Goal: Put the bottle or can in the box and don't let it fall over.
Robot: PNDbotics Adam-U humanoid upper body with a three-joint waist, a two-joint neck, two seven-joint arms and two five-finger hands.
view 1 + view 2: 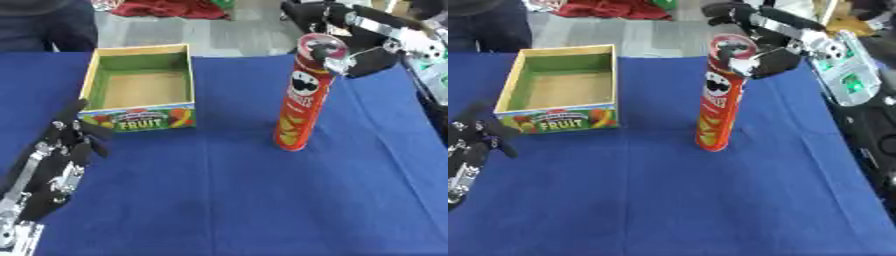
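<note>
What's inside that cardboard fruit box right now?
Nothing shows inside the fruit box: only green inner walls and a bare brown floor. The near wall hides a strip of the floor behind it.

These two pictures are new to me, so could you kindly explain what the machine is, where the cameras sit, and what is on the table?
Both pictures come from one stereo camera in a humanoid robot's head, looking down at its work, so they show the same moment from the left and right eye.

A blue tablecloth covers the table. On it stands a tall red Pringles can, upright with its base on the cloth. To its left sits an open cardboard fruit box, green inside and holding nothing.

The black and silver limbs are the robot's arms. Its right hand reaches in from the upper right, with its fingers open at the top of the can. Its left hand rests idle at the lower left, fingers relaxed and holding nothing.

The can is not yet in the box.
</note>
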